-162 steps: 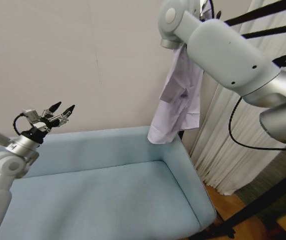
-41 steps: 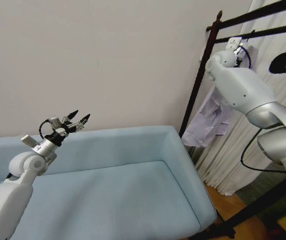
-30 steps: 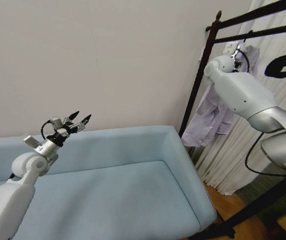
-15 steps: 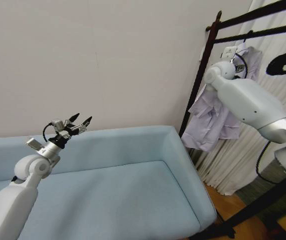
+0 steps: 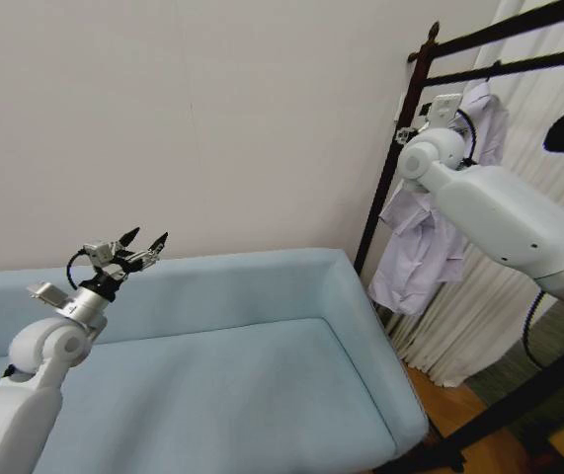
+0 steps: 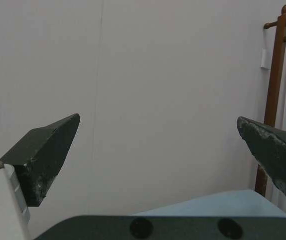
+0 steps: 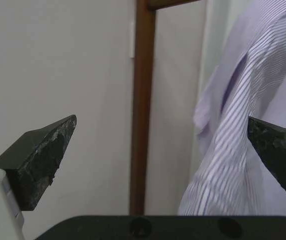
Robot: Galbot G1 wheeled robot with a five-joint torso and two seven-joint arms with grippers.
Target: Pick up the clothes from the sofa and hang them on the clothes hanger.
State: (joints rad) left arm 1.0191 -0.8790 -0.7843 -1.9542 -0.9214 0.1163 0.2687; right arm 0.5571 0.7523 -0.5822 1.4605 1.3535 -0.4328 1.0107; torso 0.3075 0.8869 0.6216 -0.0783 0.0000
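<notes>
The shirt is hanging off the clothes rack at about 2 o'clock in the head view, its striped cloth trailing down just beside the rack's dark post. The sofa below is carrying no clothes. The right hand is hovering high by the rack with its fingers spread wide and pinching nothing; the shirt is lying just beyond one fingertip, the post between the two. The left hand is waiting at about 9 o'clock over the sofa back, fingers spread and gripping nothing.

The hanging step is looking all but finished. From here I cannot tell how the shirt is being held up top — it may be sitting on a hook or only draped over the rail.

If it is only draped, the lopsided weight of the cloth could be working it loose, and it might slide to the floor. The nearer risk is the spread finger beside the cloth: a careless pull-back could snag a fold and drag the shirt off, or knock the post.
</notes>
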